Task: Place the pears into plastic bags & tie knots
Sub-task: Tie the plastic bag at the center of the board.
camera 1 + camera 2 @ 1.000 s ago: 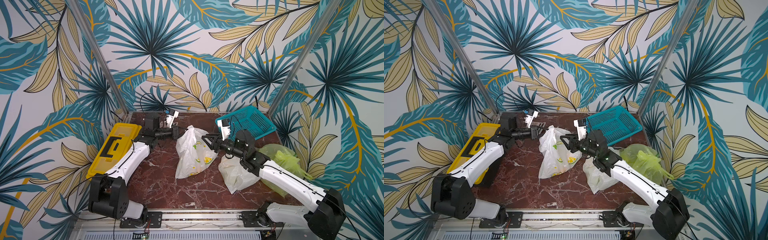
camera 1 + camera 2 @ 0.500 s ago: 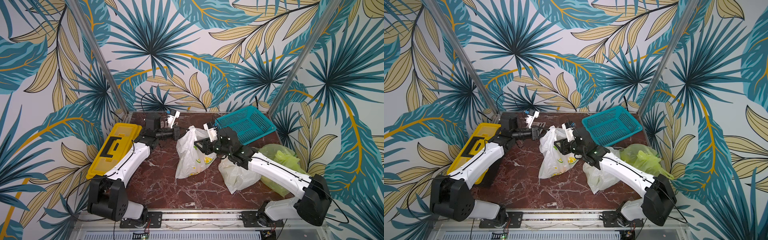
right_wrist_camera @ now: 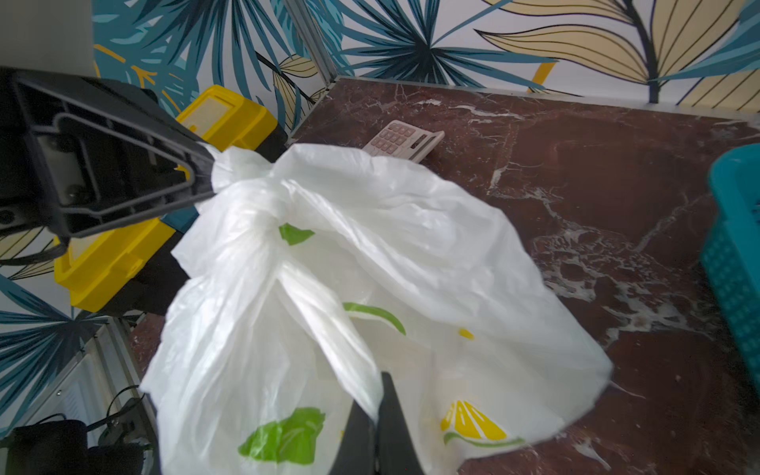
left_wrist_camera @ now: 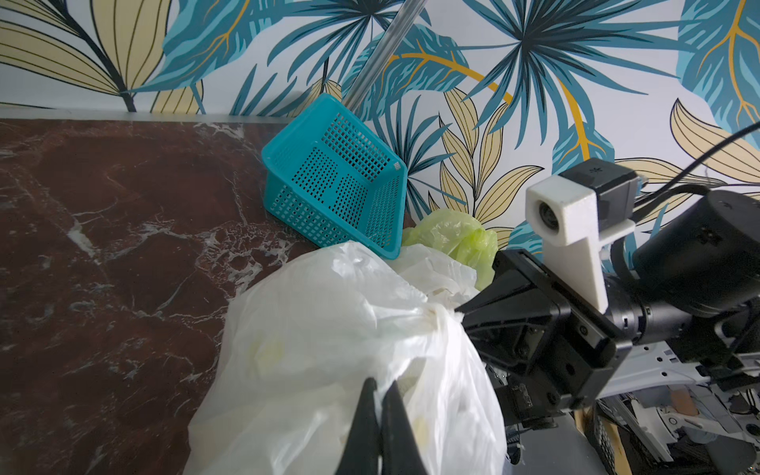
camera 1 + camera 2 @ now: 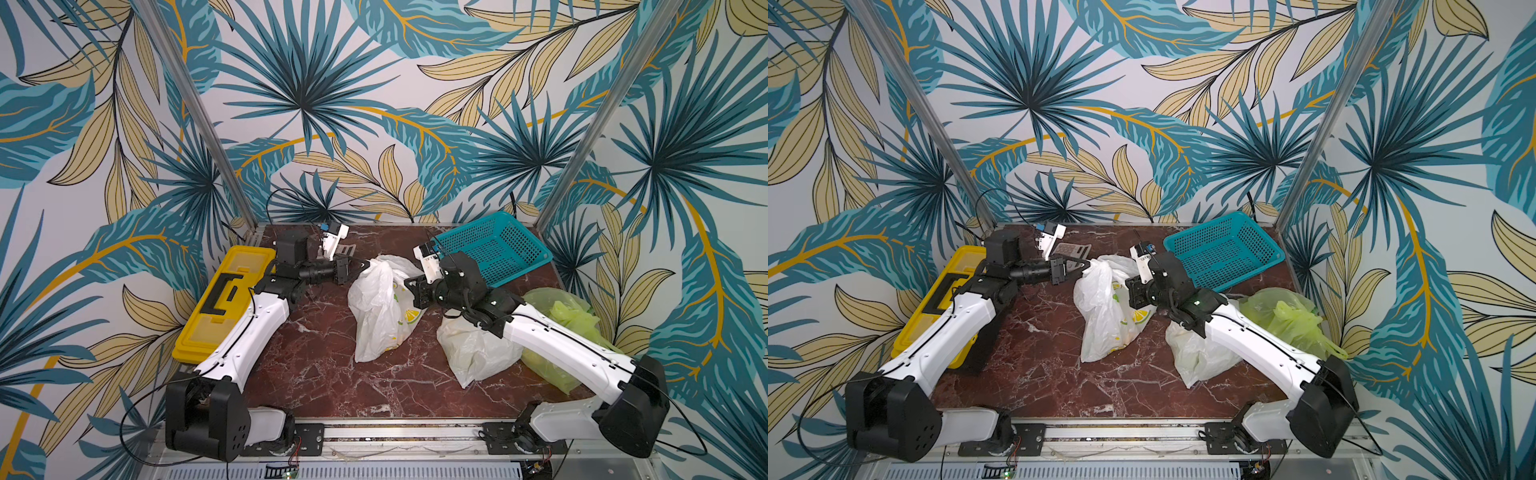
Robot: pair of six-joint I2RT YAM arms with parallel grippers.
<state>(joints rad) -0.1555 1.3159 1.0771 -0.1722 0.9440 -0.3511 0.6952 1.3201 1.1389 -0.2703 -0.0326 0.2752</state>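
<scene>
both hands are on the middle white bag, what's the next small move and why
The left hand is shut on one bunched handle of the white bag, the right hand on another strip, and the plastic between them looks gathered but loose. So probably pull the two apart to cinch it.

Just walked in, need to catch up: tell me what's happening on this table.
Both arms are working on the middle white lemon-print bag. The left gripper is shut on its gathered top, the right gripper shut on a strip of the same bag. A second white bag and a light green bag lie bulging by the right arm; the teal basket looks empty.
</scene>
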